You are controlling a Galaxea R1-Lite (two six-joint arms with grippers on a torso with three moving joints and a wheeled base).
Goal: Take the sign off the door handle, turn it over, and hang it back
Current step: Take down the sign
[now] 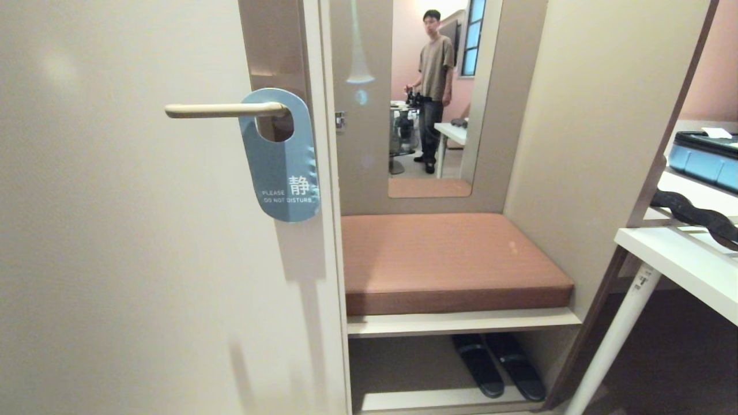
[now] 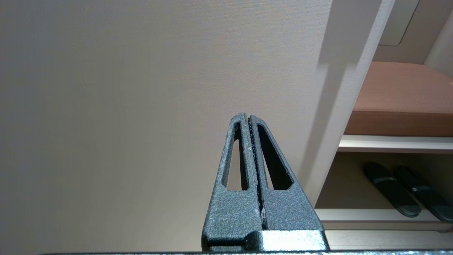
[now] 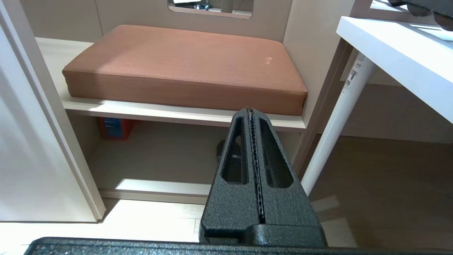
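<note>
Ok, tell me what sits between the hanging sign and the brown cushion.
In the head view, only the door's pale edge separates the sign, hanging on the door handle, from the cushion.

A hotel-style guest room entry: a DO NOT DISTURB sign (image 1: 281, 158) hangs on the door handle (image 1: 222, 109) beside a cushioned bench (image 1: 450, 262) with slippers (image 1: 496, 363) beneath.
</note>
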